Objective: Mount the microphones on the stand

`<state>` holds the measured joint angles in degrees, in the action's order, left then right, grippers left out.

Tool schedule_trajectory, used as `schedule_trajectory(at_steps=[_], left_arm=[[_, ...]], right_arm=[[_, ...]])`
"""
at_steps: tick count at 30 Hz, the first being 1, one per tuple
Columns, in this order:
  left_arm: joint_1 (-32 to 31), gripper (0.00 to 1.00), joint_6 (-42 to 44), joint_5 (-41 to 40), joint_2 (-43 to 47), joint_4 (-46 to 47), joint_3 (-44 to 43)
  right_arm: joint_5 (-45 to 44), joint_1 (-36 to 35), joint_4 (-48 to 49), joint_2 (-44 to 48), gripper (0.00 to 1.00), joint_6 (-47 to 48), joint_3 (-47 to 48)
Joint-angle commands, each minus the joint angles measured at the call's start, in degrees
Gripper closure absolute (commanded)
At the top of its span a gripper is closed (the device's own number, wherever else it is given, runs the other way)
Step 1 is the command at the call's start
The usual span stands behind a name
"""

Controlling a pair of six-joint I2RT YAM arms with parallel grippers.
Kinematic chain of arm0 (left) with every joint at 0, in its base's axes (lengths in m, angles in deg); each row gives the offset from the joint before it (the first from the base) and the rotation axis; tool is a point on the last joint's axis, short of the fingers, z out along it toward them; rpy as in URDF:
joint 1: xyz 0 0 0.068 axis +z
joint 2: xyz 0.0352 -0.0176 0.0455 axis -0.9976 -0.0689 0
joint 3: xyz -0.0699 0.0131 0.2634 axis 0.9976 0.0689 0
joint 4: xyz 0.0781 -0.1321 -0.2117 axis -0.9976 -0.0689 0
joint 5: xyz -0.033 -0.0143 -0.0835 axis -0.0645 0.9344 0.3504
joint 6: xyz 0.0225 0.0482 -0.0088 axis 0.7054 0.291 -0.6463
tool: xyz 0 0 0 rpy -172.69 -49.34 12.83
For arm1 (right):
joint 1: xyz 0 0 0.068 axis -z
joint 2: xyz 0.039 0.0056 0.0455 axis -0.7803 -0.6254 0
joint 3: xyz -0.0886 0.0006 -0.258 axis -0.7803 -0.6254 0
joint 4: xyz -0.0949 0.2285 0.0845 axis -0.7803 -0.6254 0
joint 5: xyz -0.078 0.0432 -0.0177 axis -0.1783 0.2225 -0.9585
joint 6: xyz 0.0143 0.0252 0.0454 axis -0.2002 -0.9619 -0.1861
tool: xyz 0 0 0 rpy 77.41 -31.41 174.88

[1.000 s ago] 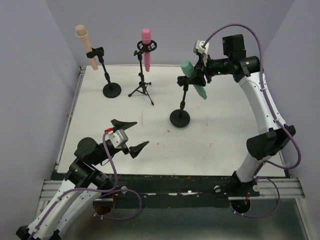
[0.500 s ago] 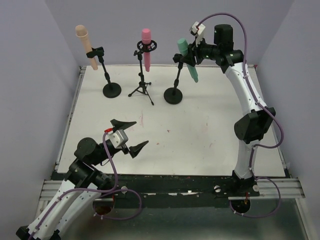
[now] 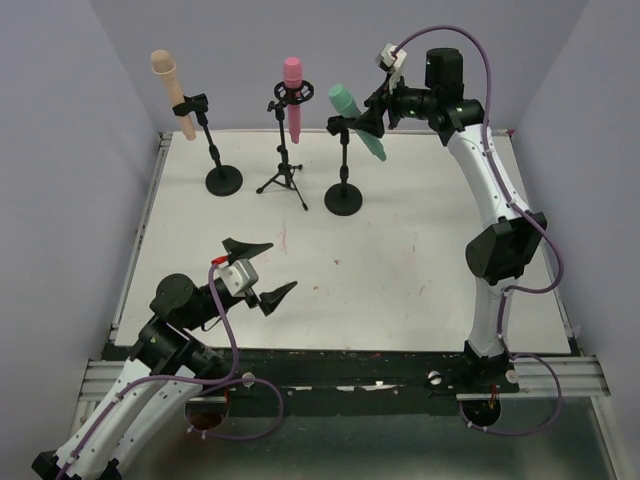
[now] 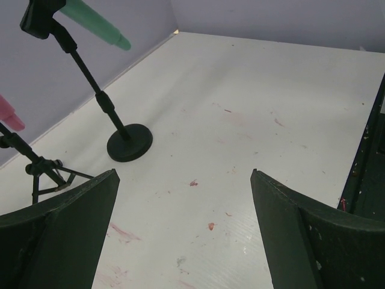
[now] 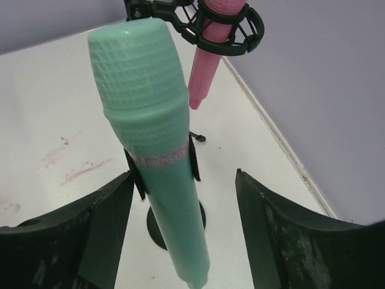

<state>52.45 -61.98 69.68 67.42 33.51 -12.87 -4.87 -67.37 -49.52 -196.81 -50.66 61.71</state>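
Teal-green microphone (image 3: 356, 122) sits clipped in the round-based stand (image 3: 343, 198) at the far middle of the table (image 3: 420, 270), tilted, its long axis running from the head, high on the left, down to the tail by the right gripper (image 3: 368, 120). Only the right wrist view shows that gripper's jaws spread, a gap on each side of the body; only the overhead view takes in the peach-beige microphone (image 3: 172, 92) at far left. Left gripper (image 3: 274, 267) hangs in the air near the front edge, jaws wide apart, holding nothing.
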Motion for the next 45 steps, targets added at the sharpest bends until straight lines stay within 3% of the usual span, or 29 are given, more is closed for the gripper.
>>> schedule_trajectory(at_steps=[1, 5, 9, 14, 17, 23, 28, 30, 37, 45], left_arm=[[0.2, 0.02, 0.6, -0.6, 0.2, -0.6, -0.3], [0.1, 0.02, 0.5, -0.5, 0.9, -0.6, -0.2], [0.2, 0.02, -0.8, -1.3, 1.6, -0.3, -0.3], [0.8, 0.02, -6.6, -5.2, -2.4, -0.4, -3.3], [4.5, 0.02, -11.9, -6.3, -8.3, -1.9, -7.9], [20.6, 0.02, -28.1, -2.3, -15.1, -4.3, -16.8], [24.5, 0.02, -26.9, -3.9, -14.5, -7.4, -19.2], [24.5, 0.01, -25.4, -5.4, -12.9, -8.6, -18.7], [24.5, 0.02, -24.0, -5.2, -9.3, -12.5, -18.7], [24.5, 0.02, -24.7, -6.3, -9.0, -12.5, -16.9]], right_arm=[[4.7, -0.4, 1.3, 2.8, 0.2, 0.2, -0.9], [2.9, -0.4, -0.1, 5.5, 0.09, 1.5, -2.8], [-0.4, -0.2, -1.7, 11.2, 0.05, 3.8, -7.3], [-8.8, 0.7, 2.1, 25.0, 0.0, 1.0, -21.7], [-17.8, 1.6, 9.1, 35.3, 0.0, -7.4, -34.0], [-17.0, 6.7, 12.7, 53.8, 0.0, -14.7, -54.1], [-33.5, 8.9, 16.6, 65.5, 0.0, -26.1, -68.9], [-35.4, 9.7, 16.2, 69.4, 0.0, -28.4, -73.3], [-35.1, 11.9, 15.9, 75.2, 0.0, -30.0, -82.8], [-33.4, 12.4, 15.7, 75.3, 0.0, -27.9, -81.7]])
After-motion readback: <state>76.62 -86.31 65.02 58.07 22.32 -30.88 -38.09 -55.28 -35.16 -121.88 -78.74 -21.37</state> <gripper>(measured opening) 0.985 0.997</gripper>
